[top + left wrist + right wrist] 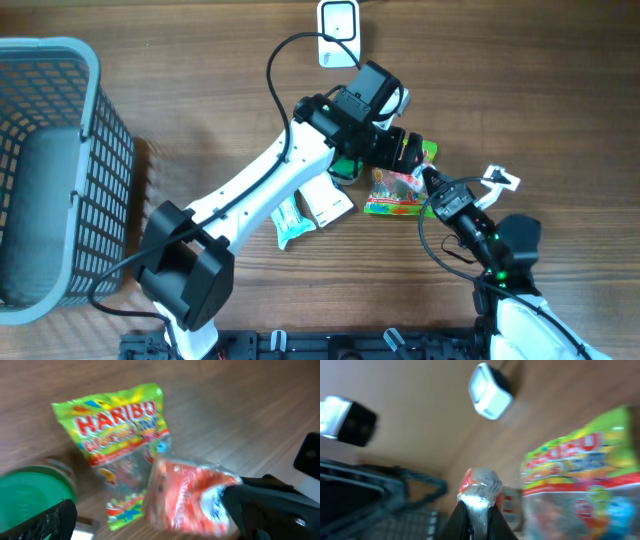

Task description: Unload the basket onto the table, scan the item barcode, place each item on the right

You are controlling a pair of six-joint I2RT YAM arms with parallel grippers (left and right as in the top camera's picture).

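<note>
1. Low in the right wrist view, the right gripper (476, 506) is clenched on a crinkly red packet (481, 484) (the item to scan).
2. The left gripper (150, 505) is released, with its fingers wide on either side of that packet.
3. Behind it lies a Haribo bag (117, 420), with a green lid (30, 495) to its lower left.
4. At the left edge of the overhead view, a mesh basket (108, 170) shows a grey floor.
5. At top centre, the white scanner (340, 22) sits on the wooden table (200, 90).

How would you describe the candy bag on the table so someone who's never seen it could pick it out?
From the big grey basket on the left, follow the white arm rightwards. The candy bag lies flat on the wood by its far end. Unlike the white packet and pale blue packet beside it, it is bright green with red Haribo lettering.
</note>
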